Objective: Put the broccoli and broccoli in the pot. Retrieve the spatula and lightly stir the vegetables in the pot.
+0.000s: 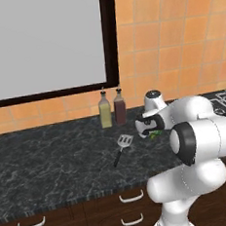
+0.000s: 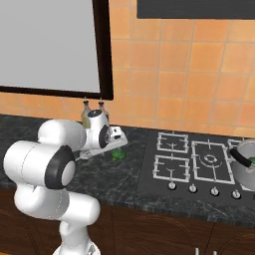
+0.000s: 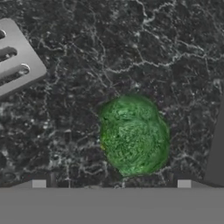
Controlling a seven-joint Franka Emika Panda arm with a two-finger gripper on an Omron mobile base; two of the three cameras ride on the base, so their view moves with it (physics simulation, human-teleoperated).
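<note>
Claw [image 3: 111, 186] held wide open, empty, poised right above broccoli [image 3: 133, 135] on tabletop [image 3: 131, 43], floret off-centre btwn tips, nearer right one; spatula [image 3: 15, 61] just beside broccoli.

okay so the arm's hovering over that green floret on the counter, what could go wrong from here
The bumpy green broccoli floret sits off-centre under the open gripper, so closing could nudge or roll it away. The slotted silvery spatula head lies close by and may get bumped. The steel pot waits far across the hob, a long carry.
</note>
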